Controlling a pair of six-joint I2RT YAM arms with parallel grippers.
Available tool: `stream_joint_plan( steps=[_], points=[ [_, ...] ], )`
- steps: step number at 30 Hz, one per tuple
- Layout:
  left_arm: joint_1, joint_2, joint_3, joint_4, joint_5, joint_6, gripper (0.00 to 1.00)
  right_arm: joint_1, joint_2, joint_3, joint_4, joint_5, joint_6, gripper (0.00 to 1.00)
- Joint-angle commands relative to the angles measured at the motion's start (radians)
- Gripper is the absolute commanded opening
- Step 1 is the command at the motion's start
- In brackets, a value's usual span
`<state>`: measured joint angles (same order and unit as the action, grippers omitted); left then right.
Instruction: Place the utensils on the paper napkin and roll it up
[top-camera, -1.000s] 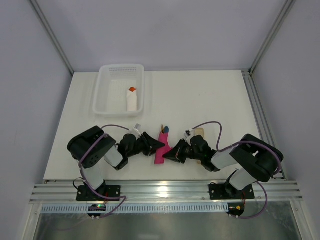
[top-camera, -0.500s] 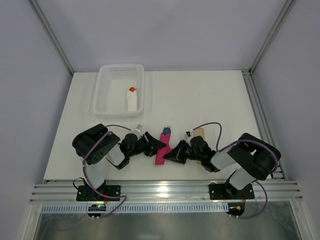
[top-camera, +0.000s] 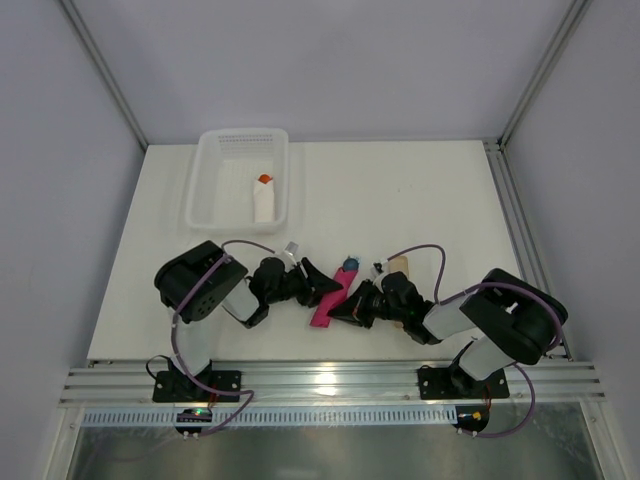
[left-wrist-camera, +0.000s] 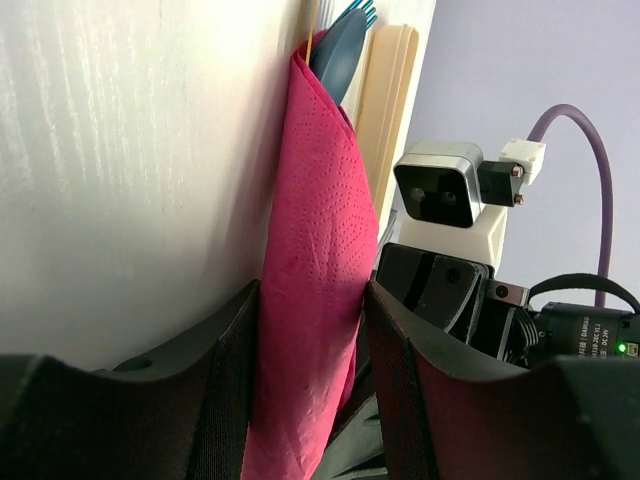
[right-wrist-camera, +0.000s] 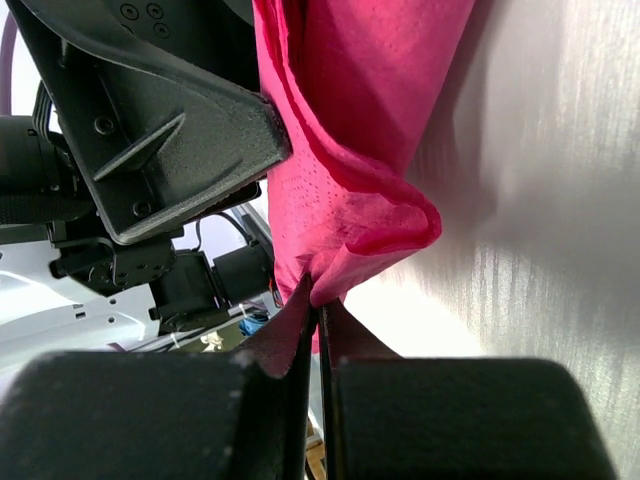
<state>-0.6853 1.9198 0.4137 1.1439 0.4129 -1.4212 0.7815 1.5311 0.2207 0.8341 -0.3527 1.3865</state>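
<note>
Bystanders on the white table

In the overhead view we see a white perforated basket (top-camera: 240, 180) at upper left of the table (top-camera: 420, 190), holding a white roll with an orange tip (top-camera: 264, 199) that lies toward its right side. Near the frame's centre, slightly right, we make out the rounded end of a beige strip (top-camera: 398, 263); the left wrist view shows its pale edge (left-wrist-camera: 385, 95) along the top.

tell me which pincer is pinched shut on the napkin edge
The right pincer: its fingers are closed on the pink napkin's lower edge. The left pincer sits open, straddling the napkin.
</note>
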Motion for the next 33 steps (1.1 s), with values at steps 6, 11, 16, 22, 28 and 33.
stream_joint_plan(
  steps=[6,11,16,22,28,33],
  points=[
    [0.004,0.010,0.034,-0.003,0.041,0.051,0.44,-0.001,-0.063,0.006,-0.006,0.004,-0.030,0.04],
    [0.003,0.047,0.040,0.076,0.056,0.019,0.29,-0.005,-0.088,-0.007,-0.033,0.015,-0.040,0.04],
    [0.003,0.067,0.046,0.142,0.064,-0.005,0.09,-0.005,-0.112,-0.026,-0.067,0.034,-0.061,0.04],
    [0.006,0.051,0.063,0.158,0.076,0.001,0.00,-0.005,-0.268,-0.012,-0.280,0.090,-0.194,0.08],
    [0.007,-0.016,0.051,0.131,0.073,0.085,0.00,-0.004,-0.550,0.040,-0.696,0.246,-0.372,0.36],
    [0.007,-0.099,0.028,0.051,0.061,0.200,0.00,-0.013,-0.741,0.129,-1.016,0.348,-0.469,0.45]
  ],
)
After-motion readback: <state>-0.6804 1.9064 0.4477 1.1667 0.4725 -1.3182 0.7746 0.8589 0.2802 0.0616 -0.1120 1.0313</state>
